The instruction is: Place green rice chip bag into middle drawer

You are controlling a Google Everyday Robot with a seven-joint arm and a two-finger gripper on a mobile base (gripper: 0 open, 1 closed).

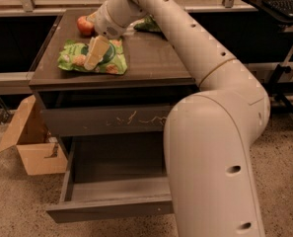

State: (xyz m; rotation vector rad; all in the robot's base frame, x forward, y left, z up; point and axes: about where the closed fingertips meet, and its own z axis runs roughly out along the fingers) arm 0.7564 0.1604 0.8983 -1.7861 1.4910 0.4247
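The green rice chip bag (76, 58) lies flat on the left part of the cabinet top (151, 58). It is light green with a round dark logo and pictured tan rice cakes. My gripper (96, 53) points down onto the middle of the bag, covering its logo area. The middle drawer (111, 212) is pulled open low in the view, with a smooth front panel and a bare flat tray (117, 168). My arm hides its right part.
A red apple (85, 25) sits at the back left of the cabinet top. A darker green bag (149, 24) lies at the back, behind my arm. The shut drawer front above (106, 120) has pale scratches. An open cardboard box (31, 144) stands on the floor at the left.
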